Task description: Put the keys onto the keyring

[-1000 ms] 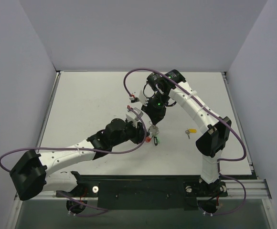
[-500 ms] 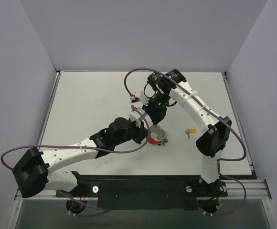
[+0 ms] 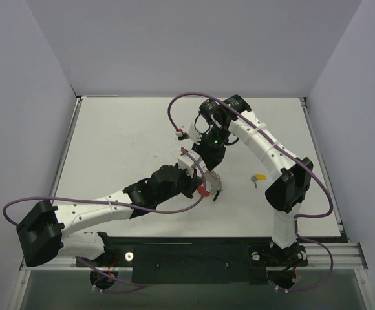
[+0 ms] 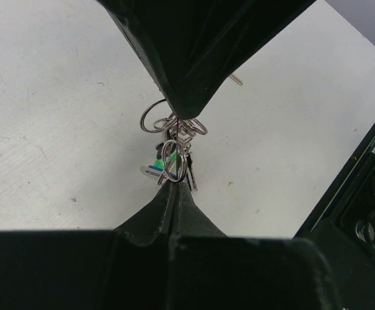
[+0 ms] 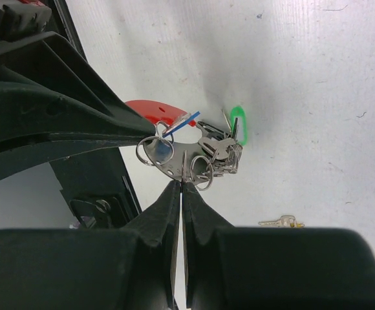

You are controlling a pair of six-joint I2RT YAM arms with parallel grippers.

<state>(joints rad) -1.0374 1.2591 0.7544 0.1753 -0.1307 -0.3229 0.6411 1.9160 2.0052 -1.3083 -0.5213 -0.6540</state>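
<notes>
The keyring (image 5: 174, 161), a silvery plate with a red part (image 5: 150, 108), hangs between both grippers above the table. Several keys (image 5: 221, 150) dangle from it on small rings, one with a green cap (image 5: 238, 120) and one with a blue cap (image 5: 182, 122). My right gripper (image 5: 182, 181) is shut on the plate's silvery edge. My left gripper (image 4: 173, 183) is shut on the blue-capped key (image 4: 152, 170) and its small ring, coming in from the opposite side. From above, the bundle (image 3: 214, 186) sits between the left gripper (image 3: 202, 184) and the right gripper (image 3: 211, 172). A yellow-capped key (image 3: 258, 176) lies loose on the table.
The white table (image 3: 123, 142) has grey walls at its left, back and right. The right arm's elbow (image 3: 291, 184) stands close to the loose yellow key. Purple cables (image 3: 174, 106) loop over both arms. The black base rail (image 3: 187, 255) runs along the near edge.
My left gripper has shut on the bundle and moved slightly right and forward. The keys swung right, then settled between the two grippers. The right gripper stayed shut, nearly still.
</notes>
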